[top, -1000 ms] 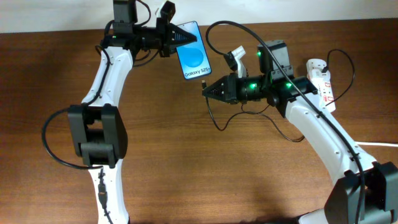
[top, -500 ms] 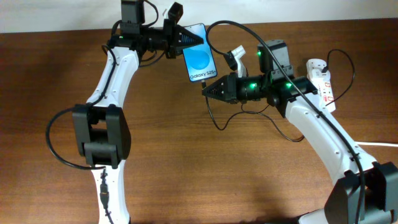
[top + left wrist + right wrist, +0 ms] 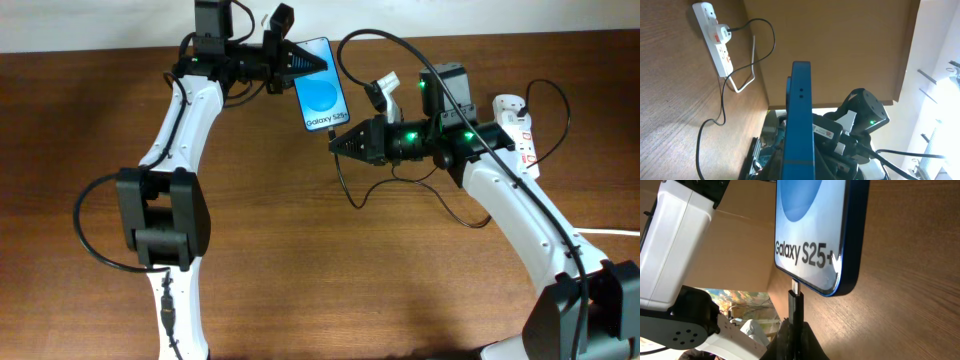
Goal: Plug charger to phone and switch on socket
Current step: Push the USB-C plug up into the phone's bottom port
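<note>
Left fingers (image 3: 300,61) are pinching the phone (image 3: 324,92); right fingers (image 3: 790,339) are pinching the plug (image 3: 795,300), its metal tip touching the phone's bottom edge just ahead. Plugging-in seems underway: next calls for a straight push, then the socket (image 3: 516,128) switch.

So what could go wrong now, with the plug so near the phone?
1. The plug meets the bottom edge of the phone. If it is off the port, pushing may bend it or scratch the frame.
2. The left gripper holds the phone by one end only, so the push could tilt it or make it slip.
3. The cable hangs slack under the right gripper and might snag.
</note>
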